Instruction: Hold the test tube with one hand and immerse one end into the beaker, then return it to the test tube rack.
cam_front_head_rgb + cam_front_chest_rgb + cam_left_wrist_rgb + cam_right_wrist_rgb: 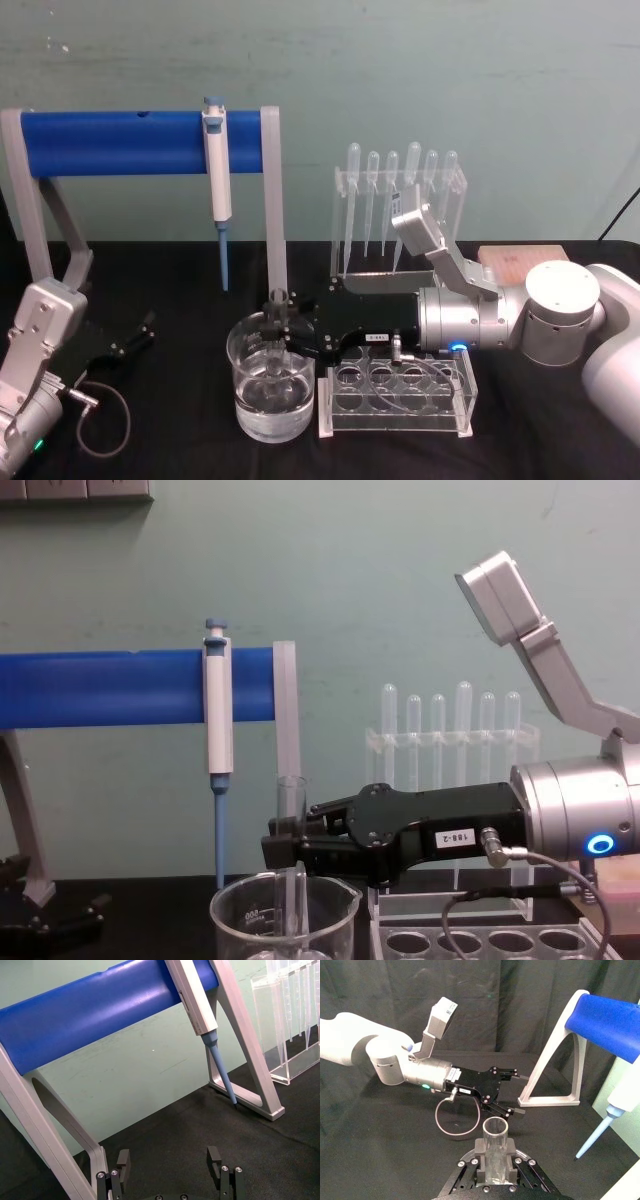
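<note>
The test tube (291, 800) stands upright with its lower end down inside the beaker (240, 920). My right gripper (288, 845) reaches in from the right and is shut on the tube's upper part, just below its open rim. From the head, the beaker (250, 395) holds clear liquid, and the tube (277, 300) rises from it between the right gripper's (282, 325) fingers. The right wrist view looks down on the tube's open mouth (495, 1152). My left gripper (135, 337) rests open at the table's left, away from both; its fingers (122, 1160) hold nothing.
A clear tube rack (400, 395) with round holes sits right of the beaker, under my right wrist. Behind stand a pipette rack (400, 200) and a blue bar stand (130, 142) with a hanging pipettor (214, 160). A wooden block (520, 262) lies at the back right.
</note>
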